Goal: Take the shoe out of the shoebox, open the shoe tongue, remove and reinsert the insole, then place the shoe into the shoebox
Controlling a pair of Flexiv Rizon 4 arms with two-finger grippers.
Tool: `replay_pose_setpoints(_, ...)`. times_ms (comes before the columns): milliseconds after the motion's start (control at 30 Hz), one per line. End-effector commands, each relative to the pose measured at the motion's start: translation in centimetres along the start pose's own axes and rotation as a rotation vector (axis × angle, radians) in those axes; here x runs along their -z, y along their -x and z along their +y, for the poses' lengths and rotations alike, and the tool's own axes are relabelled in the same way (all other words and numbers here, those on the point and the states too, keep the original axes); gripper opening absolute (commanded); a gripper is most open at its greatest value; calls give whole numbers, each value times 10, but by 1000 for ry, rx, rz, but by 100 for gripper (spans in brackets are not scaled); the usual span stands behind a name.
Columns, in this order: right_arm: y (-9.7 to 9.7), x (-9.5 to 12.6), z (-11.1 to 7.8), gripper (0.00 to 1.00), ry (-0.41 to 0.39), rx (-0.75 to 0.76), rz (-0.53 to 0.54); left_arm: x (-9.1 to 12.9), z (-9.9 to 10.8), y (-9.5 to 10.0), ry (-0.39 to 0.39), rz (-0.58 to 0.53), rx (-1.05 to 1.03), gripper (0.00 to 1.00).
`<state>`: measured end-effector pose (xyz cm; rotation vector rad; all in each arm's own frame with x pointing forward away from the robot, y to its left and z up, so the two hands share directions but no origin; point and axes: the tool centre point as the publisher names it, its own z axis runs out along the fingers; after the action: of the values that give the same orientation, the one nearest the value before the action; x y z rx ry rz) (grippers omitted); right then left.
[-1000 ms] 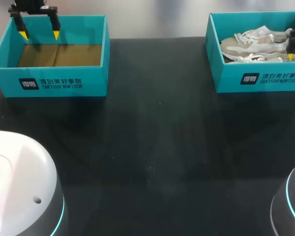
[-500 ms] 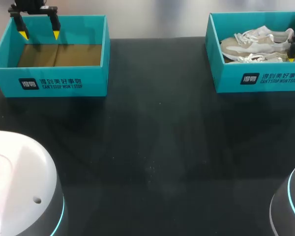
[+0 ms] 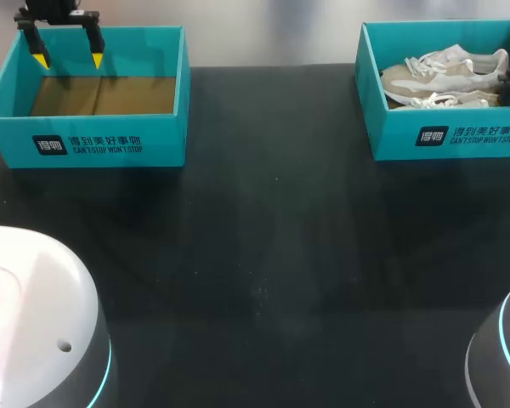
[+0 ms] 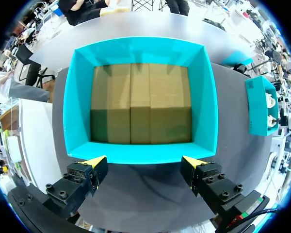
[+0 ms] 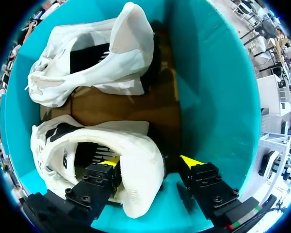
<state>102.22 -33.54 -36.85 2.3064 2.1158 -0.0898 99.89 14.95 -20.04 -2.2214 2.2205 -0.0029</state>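
Right wrist view: my right pincer (image 5: 150,162) straddles the shoe (image 5: 132,144) heel, apart; left pincer (image 4: 145,160) apart; nothing lifted yet.

On the worktop (image 3: 263,255), the left shoebox (image 3: 85,144) sits far left and the right shoebox (image 3: 442,136) far right. The latter contains the rear sneaker (image 3: 442,81) and, before it, the front sneaker (image 3: 446,101) (right claw (image 5: 150,162) straddling its heel).
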Motion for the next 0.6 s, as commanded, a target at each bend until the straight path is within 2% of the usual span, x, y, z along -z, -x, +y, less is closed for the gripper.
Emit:
replay_pose_setpoints(33,0,-6,2,69,-2,0,7,0,0,0,1,0,0,100)
replay_pose_setpoints(167,-2,-9,3,67,-6,-1,17,0,0,0,1,0,0,100)
replay_pose_setpoints(300,-1,-13,2,49,-9,-9,32,0,0,0,1,0,0,100)
replay_pose_setpoints(367,-1,-14,2,45,-11,-12,41,0,0,0,1,0,0,100)
replay_pose_setpoints(433,0,-14,1,35,-8,-14,45,0,0,0,1,0,0,100)
replay_pose_setpoints(533,2,-13,1,0,-1,-21,48,0,0,0,1,0,0,100)
replay_pose_setpoints(600,2,-12,1,0,3,-30,45,0,0,0,1,0,0,100)
